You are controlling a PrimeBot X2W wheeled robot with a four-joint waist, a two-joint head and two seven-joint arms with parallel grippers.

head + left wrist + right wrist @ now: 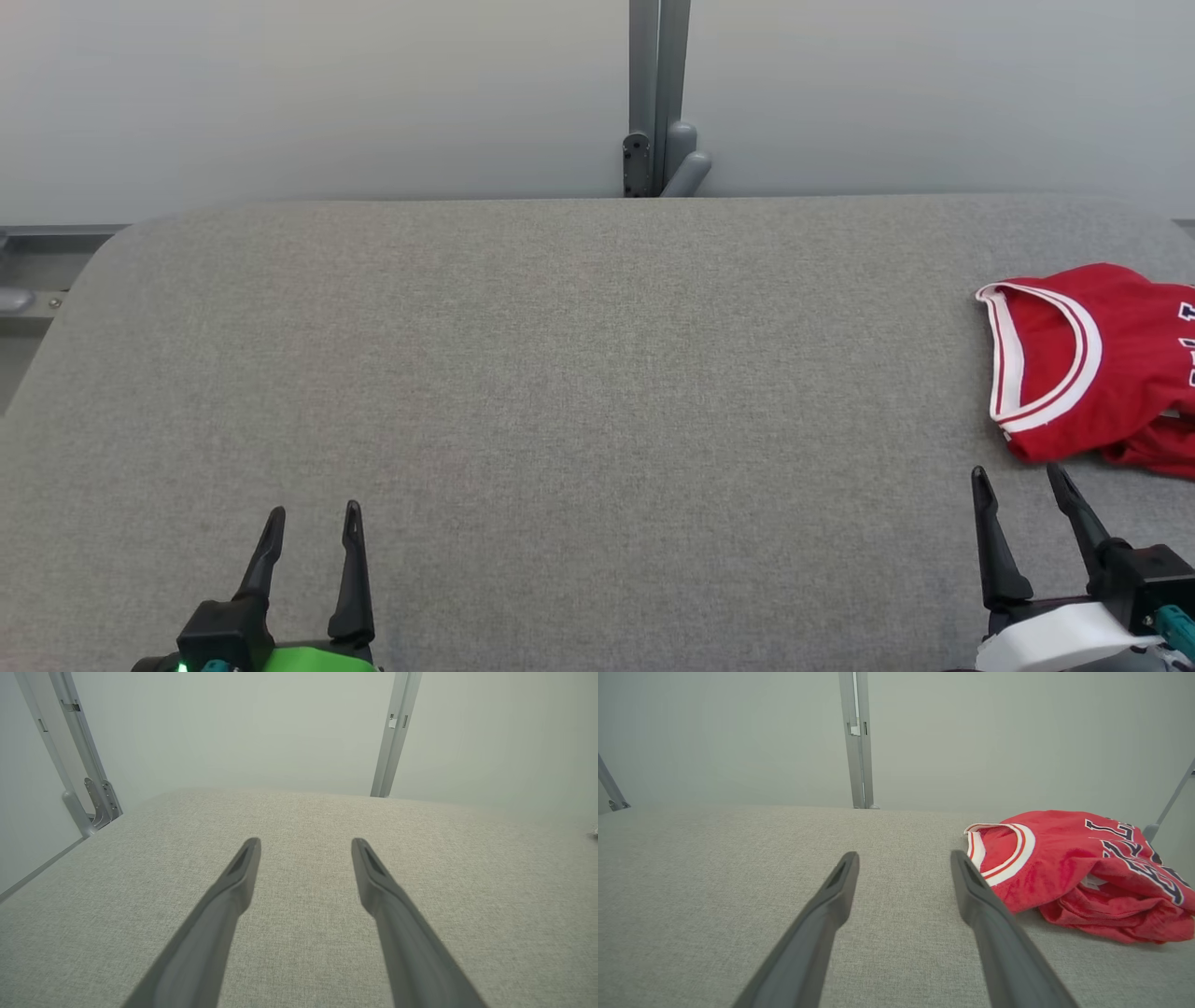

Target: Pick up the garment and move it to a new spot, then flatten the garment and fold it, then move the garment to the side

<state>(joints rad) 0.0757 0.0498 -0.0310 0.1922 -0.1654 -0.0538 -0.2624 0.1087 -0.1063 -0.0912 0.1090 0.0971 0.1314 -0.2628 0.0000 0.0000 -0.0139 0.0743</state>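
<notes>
**Q:** What surrounds you?

**A:** A plain, pale grey wall (280,93) runs across the back. In front of it is a wide table (560,373) covered in grey woven cloth, with rounded far corners. It takes up most of my head view.

**Q:** Where is the garment?

**A:** The garment (1102,364) lies on the table at my far right, and the right edge of the head view cuts it off. It is a red jersey, crumpled rather than flat, with cloth bunched underneath along its near edge. An opening edged with white-and-red striped trim (1086,359) faces the middle of the table. Dark letters (1129,861) outlined in white run across the part farthest to my right. I cannot read them.

**Q:** Is there anything else back there?

**A:** A grey metal post (658,93) stands upright against the wall, behind about the middle of the table's far edge. It has a small bracket (638,163) at its foot.

**Q:** And your grippers?

**A:** Both point away from me, toward the wall. My left gripper (313,511) is at the lower left over bare table, well apart from the garment. Its two dark fingers (352,579) are spread, with nothing between them. My right gripper (1016,471) is at the lower right, also spread and holding nothing. Its tips are just beside the garment's near edge, below the striped trim. I cannot tell whether the nearer tip touches the cloth.
</notes>
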